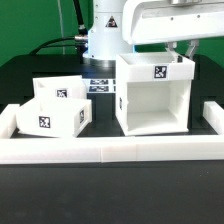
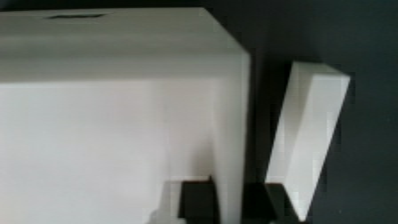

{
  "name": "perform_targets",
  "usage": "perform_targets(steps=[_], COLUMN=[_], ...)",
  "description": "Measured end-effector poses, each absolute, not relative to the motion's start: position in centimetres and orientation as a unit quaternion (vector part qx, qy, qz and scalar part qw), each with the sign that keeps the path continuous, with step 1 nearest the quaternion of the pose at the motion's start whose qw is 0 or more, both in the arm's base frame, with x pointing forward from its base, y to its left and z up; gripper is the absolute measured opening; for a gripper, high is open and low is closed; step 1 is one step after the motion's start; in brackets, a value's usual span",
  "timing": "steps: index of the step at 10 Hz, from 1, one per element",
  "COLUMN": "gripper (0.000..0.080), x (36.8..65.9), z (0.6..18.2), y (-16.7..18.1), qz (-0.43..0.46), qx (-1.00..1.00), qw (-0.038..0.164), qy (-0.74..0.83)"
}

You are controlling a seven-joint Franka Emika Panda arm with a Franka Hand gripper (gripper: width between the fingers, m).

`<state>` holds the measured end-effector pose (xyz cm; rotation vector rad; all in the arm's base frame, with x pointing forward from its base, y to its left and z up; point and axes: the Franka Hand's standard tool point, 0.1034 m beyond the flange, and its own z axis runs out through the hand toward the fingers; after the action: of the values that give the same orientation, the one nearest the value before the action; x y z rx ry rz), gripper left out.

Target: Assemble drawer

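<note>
Gripper [image 2: 240, 203] is seen nearly closed in both views, by casing [image 1: 152, 95]. Trays [image 1: 55, 108] are shown only at the exterior view's left.

White parts, counted
One tall white plastic box casing [image 1: 150, 105]; two low white plastic trays, back tray [image 1: 60, 90] and front tray [image 1: 55, 120]; maybe one long white rail [image 1: 110, 152].

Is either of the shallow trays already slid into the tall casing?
No, the casing stands empty, and the front tray and rear tray sit beside it toward the exterior view's left.
</note>
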<state>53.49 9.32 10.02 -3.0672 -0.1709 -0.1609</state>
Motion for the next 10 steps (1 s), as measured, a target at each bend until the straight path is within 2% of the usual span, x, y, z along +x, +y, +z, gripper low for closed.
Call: perform_targets(steps=[4,8,10], gripper=[0.0038,0.0038,0.0038], x=[57.0,57.2,57.3], z=[10.1,10.3,10.4], y=[10.5,10.7,10.9], qz=[-0.068,-0.071,-0.069], qx=[-0.996,-0.996,-0.996], qw=[0.040,0.042,0.049], qy=[-0.038,-0.026,0.035])
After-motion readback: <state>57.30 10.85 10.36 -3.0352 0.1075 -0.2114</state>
